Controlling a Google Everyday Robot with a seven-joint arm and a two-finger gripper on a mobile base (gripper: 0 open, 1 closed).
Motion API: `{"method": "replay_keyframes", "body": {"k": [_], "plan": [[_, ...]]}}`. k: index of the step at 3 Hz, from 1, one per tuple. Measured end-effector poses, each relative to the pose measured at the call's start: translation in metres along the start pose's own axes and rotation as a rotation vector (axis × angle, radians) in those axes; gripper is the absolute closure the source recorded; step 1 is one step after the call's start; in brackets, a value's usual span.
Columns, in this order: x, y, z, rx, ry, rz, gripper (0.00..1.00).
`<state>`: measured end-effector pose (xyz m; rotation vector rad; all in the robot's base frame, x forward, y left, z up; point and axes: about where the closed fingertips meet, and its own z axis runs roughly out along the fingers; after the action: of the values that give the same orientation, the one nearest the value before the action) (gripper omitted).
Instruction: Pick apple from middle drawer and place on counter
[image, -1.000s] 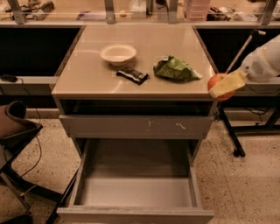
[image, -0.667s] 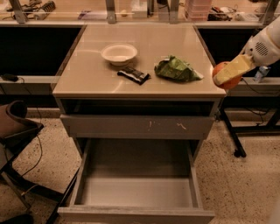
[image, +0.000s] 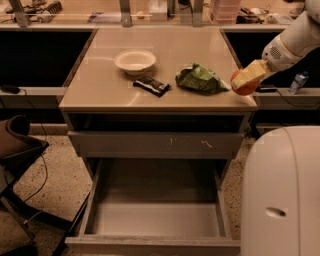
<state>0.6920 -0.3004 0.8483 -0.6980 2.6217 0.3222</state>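
Observation:
My gripper (image: 245, 80) is at the right front corner of the counter (image: 110, 90), shut on the red-orange apple (image: 242, 88), which shows beneath the pale fingers (image: 250, 75). The apple hangs just above the counter's right edge, beside the green foil bag (image: 200, 79). The middle drawer (image: 155, 210) is pulled out below, its grey tray empty. My white arm (image: 295, 40) reaches in from the upper right.
A white bowl (image: 135, 61) and a dark snack bar (image: 151, 85) lie on the counter. A scratched drawer front (image: 157, 144) sits above the open drawer. A white robot body (image: 282, 195) fills the lower right. A dark chair (image: 17, 145) stands left. A cluttered bench runs behind.
The gripper with the apple has moved level from beside the cabinet to over the counter's right front corner. The white robot body has moved into the lower right.

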Motion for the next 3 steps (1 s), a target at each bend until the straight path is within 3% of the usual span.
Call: {"method": "replay_keyframes", "body": {"k": [1, 2, 3], "plan": [[-0.018, -0.0227, 0.0411, -0.033, -0.086, 0.026, 1.0], [-0.0208, -0.0258, 0.0423, -0.036, -0.102, 0.028, 1.0], [-0.0208, -0.0258, 0.0423, -0.036, -0.102, 0.028, 0.82]]}}
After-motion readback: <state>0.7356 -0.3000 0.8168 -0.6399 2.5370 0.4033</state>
